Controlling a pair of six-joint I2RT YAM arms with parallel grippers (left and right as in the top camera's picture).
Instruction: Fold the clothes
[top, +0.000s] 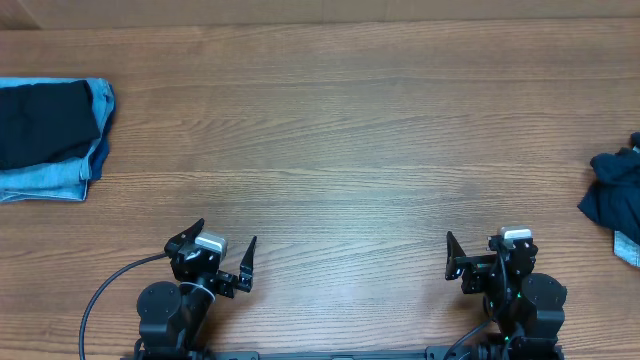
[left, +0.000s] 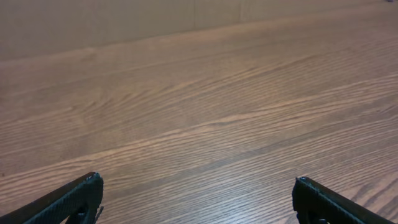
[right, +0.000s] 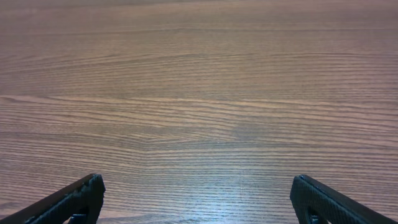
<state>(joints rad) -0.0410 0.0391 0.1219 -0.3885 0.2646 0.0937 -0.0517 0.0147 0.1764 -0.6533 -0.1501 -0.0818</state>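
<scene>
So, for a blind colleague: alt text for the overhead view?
On a wooden table, stacked black and denim clothes lie far left, a crumpled dark garment far right. The left gripper and right gripper sit open at the near edge.

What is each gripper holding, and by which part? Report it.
Nothing is held: the left gripper and right gripper both stand open above the table, apart from the clothes.

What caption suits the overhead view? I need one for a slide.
Clothes-folding rig: left gripper and right gripper open, empty; folded stack far left, crumpled dark garment far right.
</scene>
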